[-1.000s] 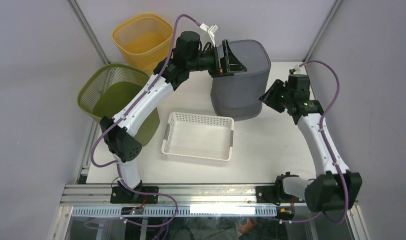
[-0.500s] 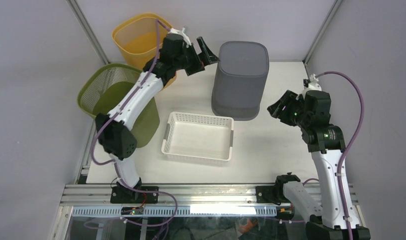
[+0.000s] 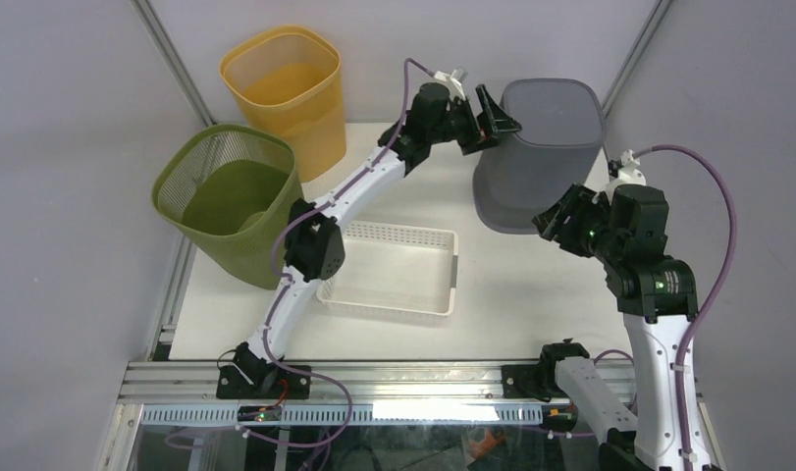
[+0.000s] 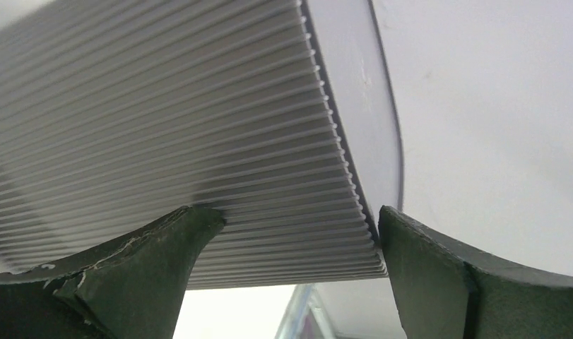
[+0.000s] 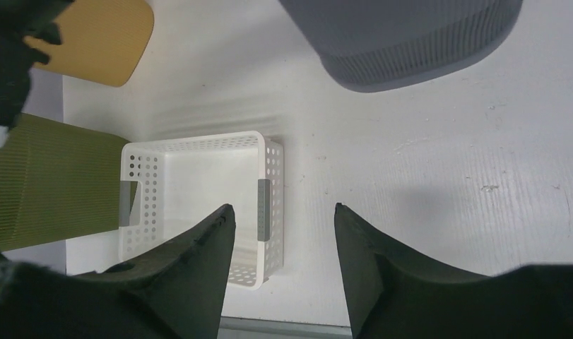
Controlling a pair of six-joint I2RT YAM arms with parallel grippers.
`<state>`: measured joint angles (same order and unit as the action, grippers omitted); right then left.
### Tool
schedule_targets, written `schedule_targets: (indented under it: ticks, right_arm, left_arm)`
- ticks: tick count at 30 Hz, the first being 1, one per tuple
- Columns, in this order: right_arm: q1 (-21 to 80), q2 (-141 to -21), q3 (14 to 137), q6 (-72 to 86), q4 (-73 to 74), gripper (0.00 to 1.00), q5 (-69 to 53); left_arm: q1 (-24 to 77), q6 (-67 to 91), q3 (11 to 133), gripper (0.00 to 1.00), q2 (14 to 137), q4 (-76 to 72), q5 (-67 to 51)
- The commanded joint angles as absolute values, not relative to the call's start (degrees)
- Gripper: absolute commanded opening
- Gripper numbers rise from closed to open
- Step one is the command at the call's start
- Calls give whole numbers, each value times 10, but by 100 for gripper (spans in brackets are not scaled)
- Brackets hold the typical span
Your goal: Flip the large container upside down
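The large grey container [image 3: 549, 147] stands base-up at two o'clock on the table [image 3: 531, 285]; left gripper [image 3: 494, 120] gapes wide at its ten, right gripper [image 3: 560, 218] open, empty at five; looks light, springy, best held by the rim

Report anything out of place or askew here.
Only the grey bin stands out: it sits upside down at the far right, closed base up, while the yellow bin and green bin stand open side up. Nothing looks spilled or broken.
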<state>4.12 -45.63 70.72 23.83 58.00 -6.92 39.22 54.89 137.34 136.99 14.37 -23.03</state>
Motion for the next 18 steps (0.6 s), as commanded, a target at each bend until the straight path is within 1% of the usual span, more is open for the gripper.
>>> schedule_targets:
  ticks: [1, 4, 6, 10, 13, 18]
  right_arm:
    - [39, -445, 733, 228, 601, 57, -76]
    - [39, -442, 716, 224, 598, 58, -84]
    - [39, -442, 691, 224, 589, 57, -95]
    - [39, -445, 625, 248, 543, 58, -118]
    - [39, -460, 572, 287, 466, 57, -112]
    - [39, -535, 503, 381, 249, 57, -80]
  left_arm:
    - [423, 647, 1449, 99, 1433, 31, -296]
    - [428, 618, 1431, 99, 1413, 29, -328]
    - [426, 575, 1374, 99, 1360, 29, -327]
    - [413, 469, 1257, 99, 1232, 58, -279]
    - [402, 430, 1181, 99, 1144, 90, -254]
    - [400, 401, 1047, 99, 1024, 103, -214]
